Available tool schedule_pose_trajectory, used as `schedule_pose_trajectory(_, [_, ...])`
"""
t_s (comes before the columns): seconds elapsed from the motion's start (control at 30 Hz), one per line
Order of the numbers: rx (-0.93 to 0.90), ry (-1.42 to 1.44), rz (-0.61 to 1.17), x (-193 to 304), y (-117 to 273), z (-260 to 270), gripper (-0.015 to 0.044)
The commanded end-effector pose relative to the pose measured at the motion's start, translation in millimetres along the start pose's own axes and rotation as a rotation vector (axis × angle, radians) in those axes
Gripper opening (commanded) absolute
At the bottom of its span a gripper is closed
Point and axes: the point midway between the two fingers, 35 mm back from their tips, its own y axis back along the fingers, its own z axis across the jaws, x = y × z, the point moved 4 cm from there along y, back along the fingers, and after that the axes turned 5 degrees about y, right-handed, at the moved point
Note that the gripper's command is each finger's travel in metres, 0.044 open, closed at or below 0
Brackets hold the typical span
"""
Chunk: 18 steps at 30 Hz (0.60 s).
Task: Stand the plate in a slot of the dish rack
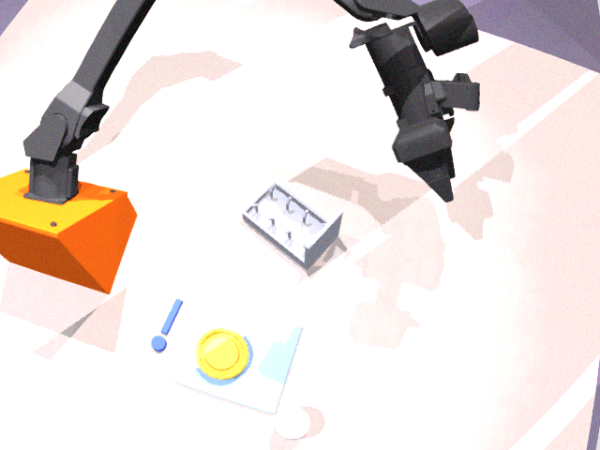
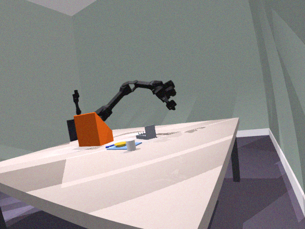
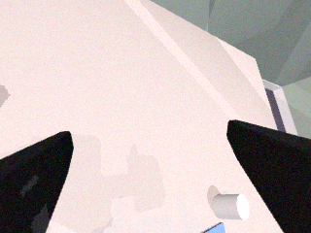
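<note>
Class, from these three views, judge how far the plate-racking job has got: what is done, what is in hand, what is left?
Done: nothing yet. The yellow plate lies flat on the blue mat, and the dish rack holds nothing. In hand: the gripper is open, empty and high above the table. Left: grasp the plate, stand it between the rails, release, withdraw.

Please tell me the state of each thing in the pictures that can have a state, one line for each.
gripper: open, holding nothing, high above the table.
plate: lying flat on the mat, not yet picked up.
dish rack: all slots vacant.
spoon: lying flat beside the mat.
cup: standing upright at the mat's corner.
mat: lying flat on the table.
</note>
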Motion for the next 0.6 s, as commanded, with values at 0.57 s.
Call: schedule_pose_trajectory(0.57, [-0.237,0.077,0.548,134.3,-45.1,-168.3,0.0400])
